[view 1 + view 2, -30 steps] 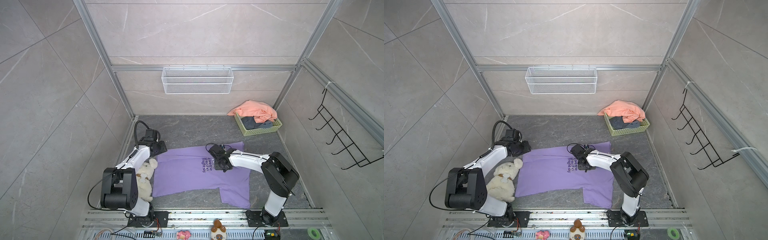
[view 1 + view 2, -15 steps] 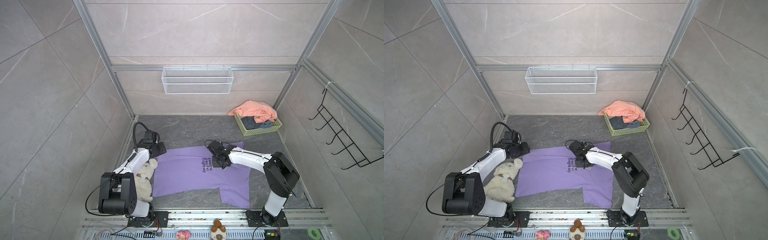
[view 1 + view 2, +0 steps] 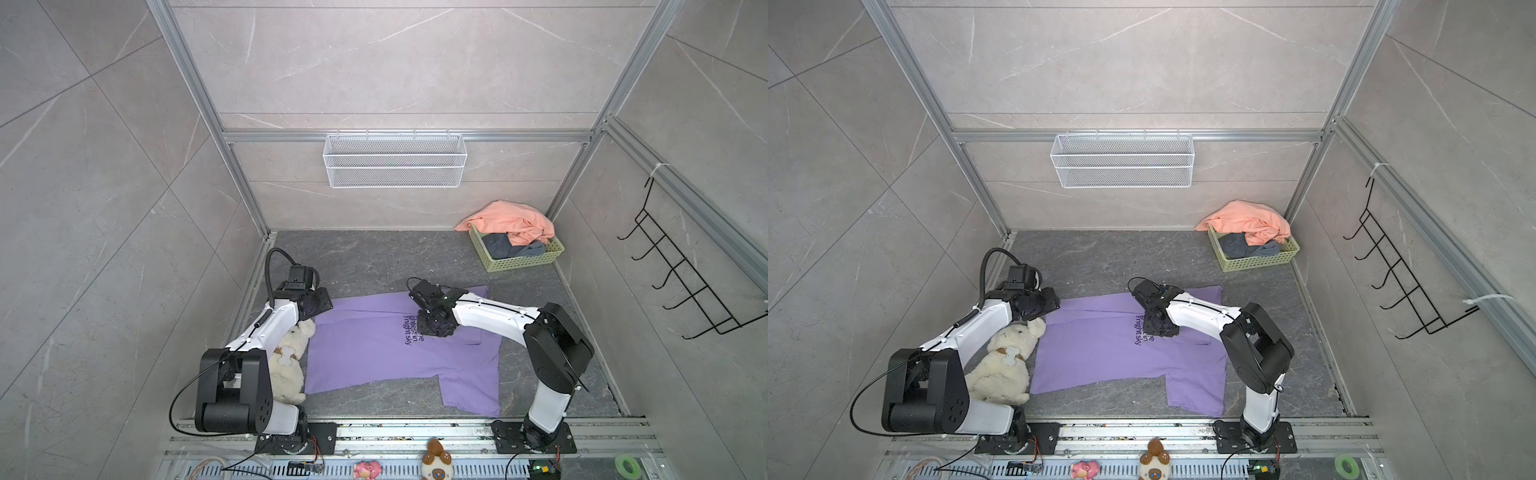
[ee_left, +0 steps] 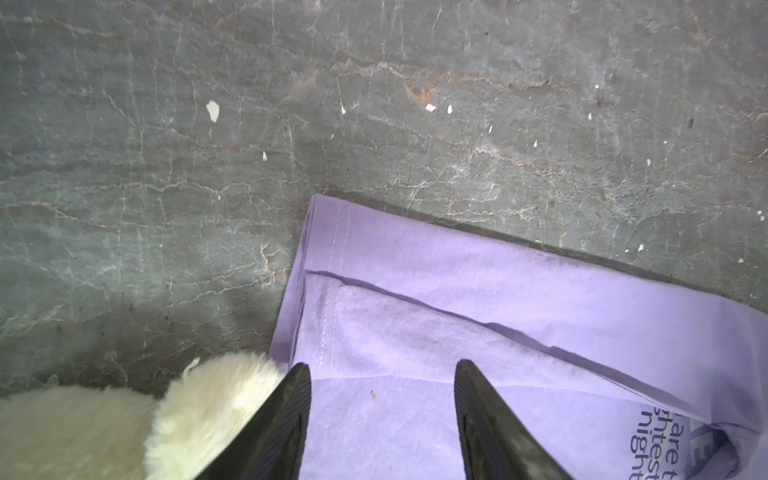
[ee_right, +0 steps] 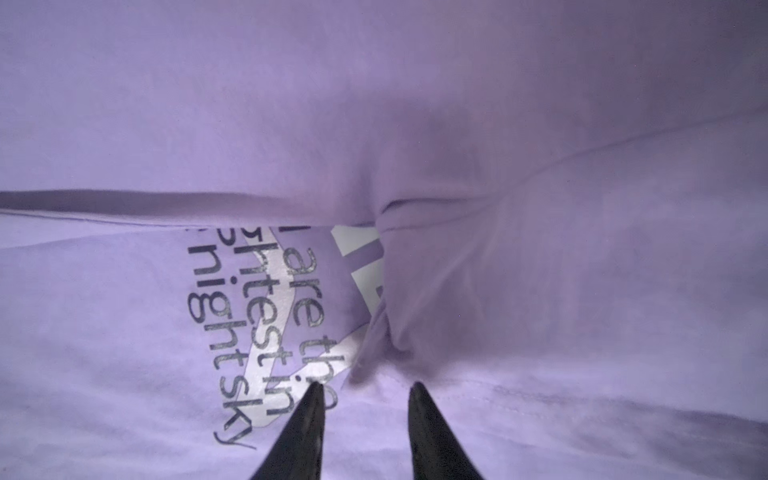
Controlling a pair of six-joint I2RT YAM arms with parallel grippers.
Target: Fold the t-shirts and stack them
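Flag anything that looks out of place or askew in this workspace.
The cream plush dog lies against the left edge of the purple t-shirt: a toy among laundry. The shirt is only part folded, with one sleeve jutting out toward the near right. The salmon t-shirt spills over the rim of the green basket.
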